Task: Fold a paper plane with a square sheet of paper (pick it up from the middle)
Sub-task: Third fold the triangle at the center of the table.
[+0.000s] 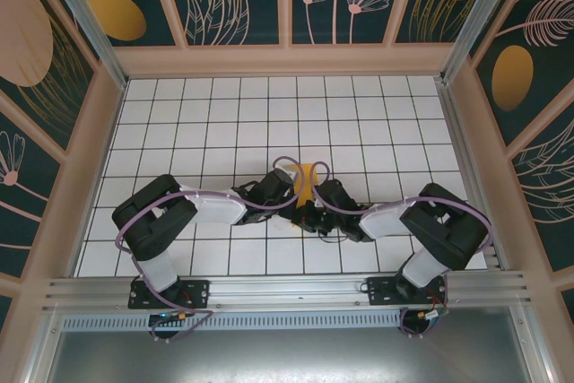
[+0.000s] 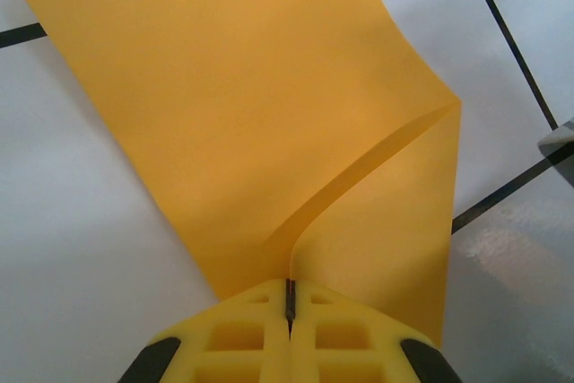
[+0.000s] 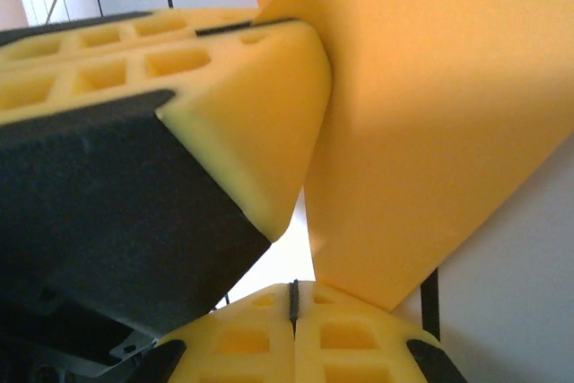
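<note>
**Mid-fold: 2 tools meet at the sheet, mid-surface.**
The left tool (image 2: 289, 300) is pressed together, pinching the square sheet of paper (image 2: 260, 87) where a raised crease runs into its tips. The sheet lies partly lifted off the tiled surface (image 1: 224, 114). The right tool (image 3: 293, 300) is also pressed together at the sheet's edge, grip unclear. Next, I judge, the crease needs pressing flat without the sheet slipping.

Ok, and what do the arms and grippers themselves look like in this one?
The left arm and right arm are black with pale grey-white forearm links, each trailed by a looping lilac cable. The left gripper and right gripper have chunky yellow fingers with square cut-out pockets, on black mounts.
</note>
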You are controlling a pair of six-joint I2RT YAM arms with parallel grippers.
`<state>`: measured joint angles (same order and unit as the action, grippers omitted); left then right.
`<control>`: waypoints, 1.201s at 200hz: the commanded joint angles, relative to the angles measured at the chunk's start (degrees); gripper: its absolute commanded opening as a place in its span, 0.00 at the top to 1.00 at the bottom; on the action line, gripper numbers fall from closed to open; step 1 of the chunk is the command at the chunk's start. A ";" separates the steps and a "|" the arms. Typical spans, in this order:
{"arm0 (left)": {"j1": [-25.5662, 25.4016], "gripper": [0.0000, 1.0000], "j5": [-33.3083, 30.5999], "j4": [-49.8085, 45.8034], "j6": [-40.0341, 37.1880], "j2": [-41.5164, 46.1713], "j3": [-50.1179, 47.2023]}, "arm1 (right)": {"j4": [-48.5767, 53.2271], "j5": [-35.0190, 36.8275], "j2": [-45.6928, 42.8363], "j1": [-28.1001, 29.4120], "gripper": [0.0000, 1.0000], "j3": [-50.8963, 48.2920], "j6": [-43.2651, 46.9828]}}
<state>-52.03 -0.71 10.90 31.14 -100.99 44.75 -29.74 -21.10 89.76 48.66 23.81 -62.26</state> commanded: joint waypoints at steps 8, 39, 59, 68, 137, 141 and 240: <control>0.03 1.00 -0.43 -8.41 -0.45 -2.61 -1.07 | 1.27 -0.09 2.88 0.64 1.00 -0.06 -0.47; 0.01 1.00 -0.35 -8.43 -0.66 -2.55 -1.25 | 1.75 -0.48 4.70 0.58 1.00 0.23 -0.35; 0.06 1.00 -0.62 -8.59 -0.77 -2.54 -1.33 | 4.84 1.27 -0.43 -0.22 1.00 0.88 1.52; 0.08 1.00 -0.65 -8.62 -0.78 -2.46 -1.41 | 5.74 1.46 -3.32 -1.49 1.00 0.76 2.08; 0.02 1.00 -0.61 -8.87 -0.90 -2.42 -1.16 | 2.86 -4.89 -6.49 -14.39 1.00 1.73 7.51; 0.08 1.00 -0.61 -8.81 -0.90 -2.46 -1.24 | 2.53 -5.40 -5.58 -14.42 1.00 2.39 7.68; 0.04 1.00 -0.96 -9.14 -1.16 -2.40 -1.64 | 4.62 -4.21 3.97 -14.21 1.00 3.76 8.95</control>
<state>-52.03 -0.73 10.50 30.94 -100.99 44.86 -28.08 -26.04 93.65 34.17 26.72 -55.31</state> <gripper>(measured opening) 0.052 0.050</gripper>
